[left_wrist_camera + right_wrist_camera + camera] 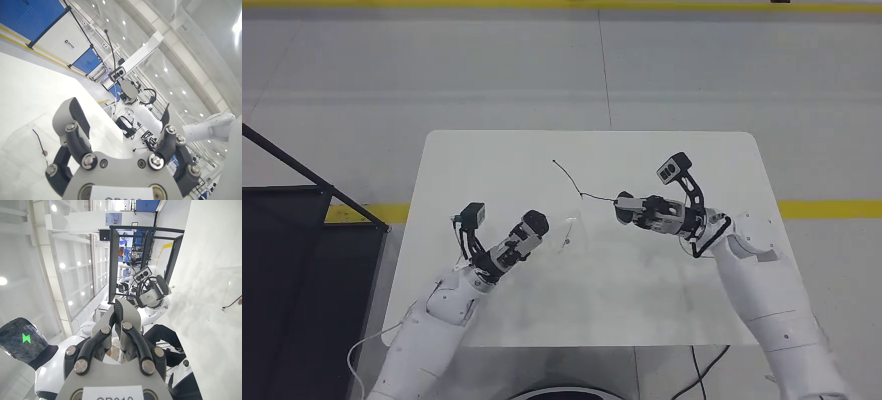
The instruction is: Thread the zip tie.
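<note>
A long black zip tie point(570, 180) sticks out from my right gripper point(620, 205), which is shut on its near end above the middle of the white table point(692, 290). In the left wrist view this tie point(111, 49) rises as a thin curved line from the far arm. In its own wrist view my right gripper point(117, 306) has its fingers pressed together. My left gripper point(538, 222) sits lower left of it, open and holding nothing, its fingers point(79, 117) spread wide around the gap point(121, 106). Between the arms lies a clear plastic sheet point(567, 235) with a short black tie point(38, 139) on it.
The short tie point(229, 305) and clear sheet point(226, 285) rest flat on the table near the left gripper. A black frame stand point(292, 170) borders the table's left side. A yellow floor line point(832, 208) runs behind the table.
</note>
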### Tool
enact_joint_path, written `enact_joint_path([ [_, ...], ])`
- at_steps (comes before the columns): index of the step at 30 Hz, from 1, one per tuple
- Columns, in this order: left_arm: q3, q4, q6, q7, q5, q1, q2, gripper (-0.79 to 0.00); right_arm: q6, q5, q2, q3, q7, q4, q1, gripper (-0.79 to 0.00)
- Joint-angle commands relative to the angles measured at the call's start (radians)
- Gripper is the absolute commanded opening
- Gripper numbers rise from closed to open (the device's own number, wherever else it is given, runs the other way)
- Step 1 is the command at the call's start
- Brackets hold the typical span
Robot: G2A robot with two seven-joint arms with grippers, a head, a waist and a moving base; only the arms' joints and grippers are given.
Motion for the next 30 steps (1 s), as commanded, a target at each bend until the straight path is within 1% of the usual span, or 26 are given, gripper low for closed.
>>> enact_joint_path([
  [1,0.025,-0.013,0.033,-0.014,-0.115,0.002,-0.001,0.0,0.008,0.003,-0.001,-0.005,-0.024,-0.02,-0.013,-0.785],
  [4,0.063,-0.012,0.089,-0.109,-0.329,-0.015,0.001,0.0,0.009,0.042,-0.005,-0.008,-0.018,-0.029,-0.021,-0.785],
  [8,0.094,0.007,0.183,-0.299,-0.624,-0.048,0.005,0.0,-0.003,0.122,-0.012,-0.016,0.036,-0.001,-0.013,-0.785],
  [12,0.116,0.047,0.282,-0.45,-0.83,-0.081,0.002,0.0,-0.005,0.228,-0.025,-0.031,0.107,0.052,0.006,-0.785],
  [15,0.134,0.078,0.354,-0.559,-0.933,-0.109,-0.003,0.0,-0.012,0.256,-0.034,-0.045,0.131,0.099,0.031,-0.785],
  [17,0.145,0.101,0.402,-0.636,-0.968,-0.124,-0.005,0.0,-0.023,0.256,-0.039,-0.055,0.13,0.12,0.044,-0.785],
  [27,0.144,0.111,0.41,-0.648,-0.973,-0.13,-0.005,0.0,-0.03,0.249,-0.041,-0.058,0.124,0.128,0.05,-0.785],
  [28,0.145,0.108,0.413,-0.643,-0.973,-0.128,-0.005,0.0,-0.03,0.249,-0.041,-0.058,0.124,0.128,0.05,-0.785],
  [30,0.147,0.068,0.446,-0.623,-1.009,-0.112,-0.008,0.0,-0.029,0.24,-0.041,-0.059,0.102,0.1,0.036,-0.785],
])
